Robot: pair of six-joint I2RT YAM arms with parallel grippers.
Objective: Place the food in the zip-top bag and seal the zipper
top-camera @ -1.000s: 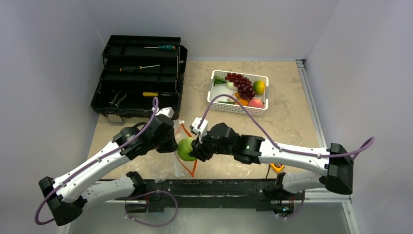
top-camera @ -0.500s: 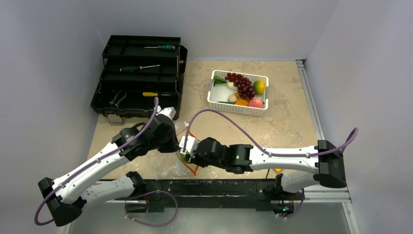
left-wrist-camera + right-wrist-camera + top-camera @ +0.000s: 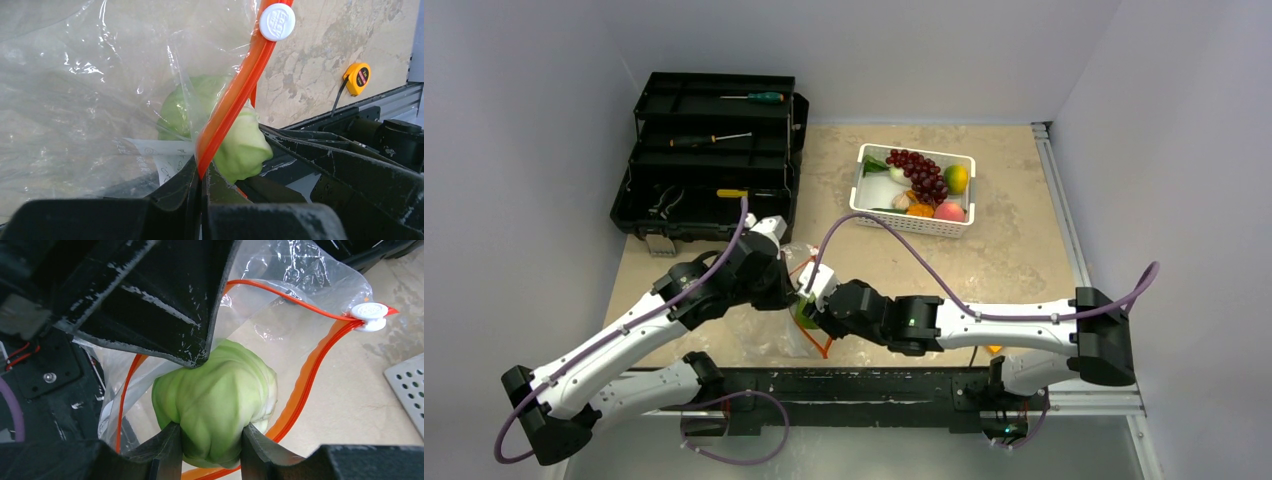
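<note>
Between the fingers of the right claw (image 3: 210,440) sits the green cabbage (image 3: 215,400), clenched on both sides and lodged partway through the mouth of the zip-top bag (image 3: 75,100). Its far half lies behind the clear plastic, while the half nearest the claw is outside the orange-red zipper (image 3: 235,95). Just beside that claw, on its left, the left claw (image 3: 200,182) is clamped tight on the zipper strip and holds the bag's mouth up and apart. The white slider (image 3: 276,21) rides at the end of the strip farthest from the left claw's fingertips. By my reading the task is at its very beginning: the first piece is only entering the bag and has not been let go. No other food shows inside the bag. Well beyond both claws, toward the back wall, the white basket (image 3: 911,224) holds the rest: the dark grapes (image 3: 921,170), the lemon (image 3: 956,178), the peach (image 3: 949,211), orange pieces (image 3: 920,210) and some green and pale items too small to name. All of these are left to carry over, and after that the slider has to be run along the open zipper. The table (image 3: 1024,250) is a beige, marbled, matte surface. A yellow tape measure (image 3: 359,78) lies on it off to the right of the left claw. An open black toolbox (image 3: 709,190) with screwdrivers (image 3: 754,98) stands far behind the left claw. Plain pale walls (image 3: 874,50) close the space on three sides.
</note>
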